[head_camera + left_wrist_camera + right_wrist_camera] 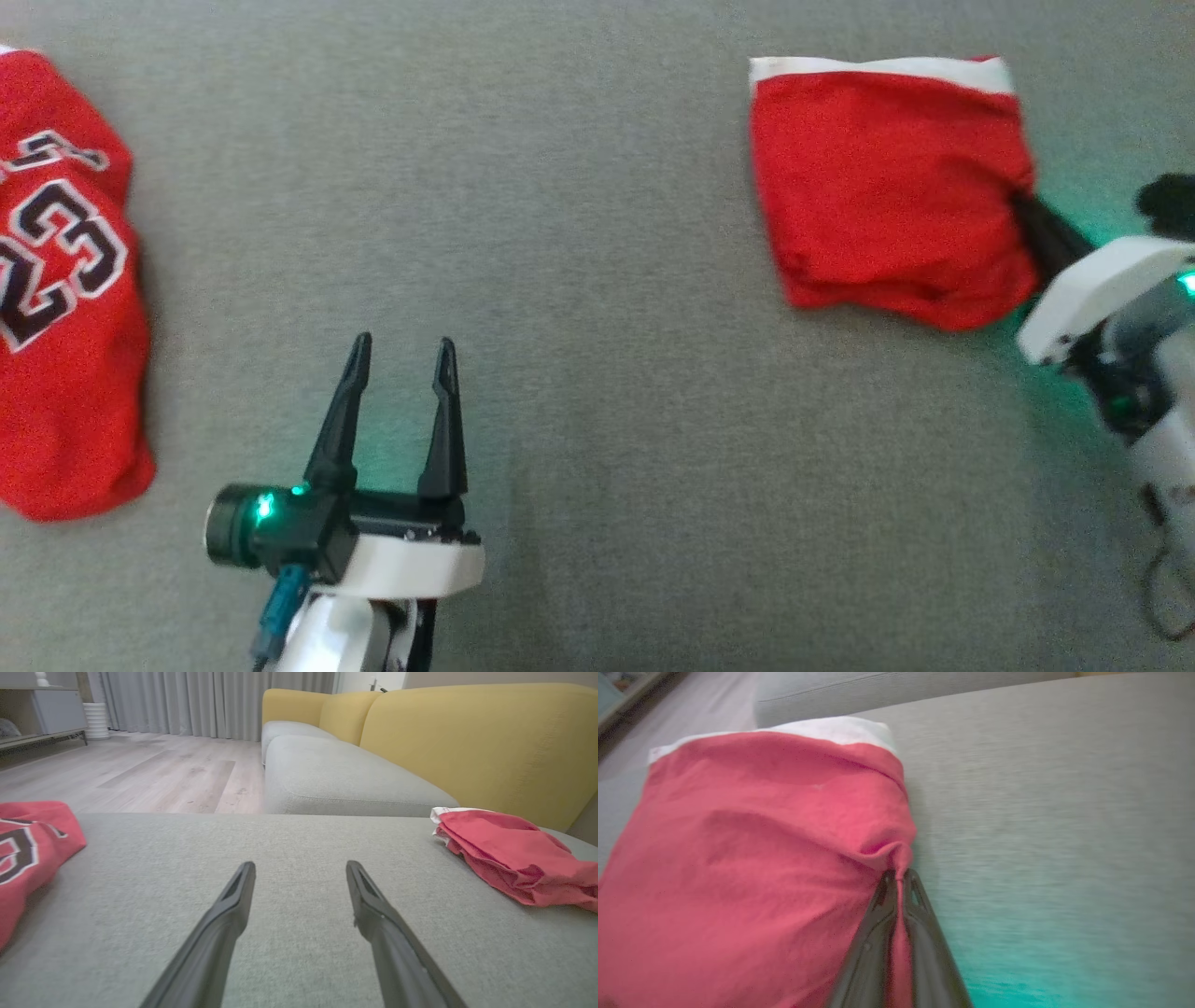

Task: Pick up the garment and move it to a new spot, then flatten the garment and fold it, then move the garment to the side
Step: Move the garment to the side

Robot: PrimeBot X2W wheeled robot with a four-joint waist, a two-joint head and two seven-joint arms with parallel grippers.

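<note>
The folded red garment [887, 187] lay on the grey sofa seat [597, 187], its edge pinched tight by the right hand [901, 875], the left hand [404, 342] wide; the move aside probably needed a gentle, steady pull.

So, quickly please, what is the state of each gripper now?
Left gripper: open, holding nothing.
Right gripper: shut on the edge of the folded red garment.
</note>
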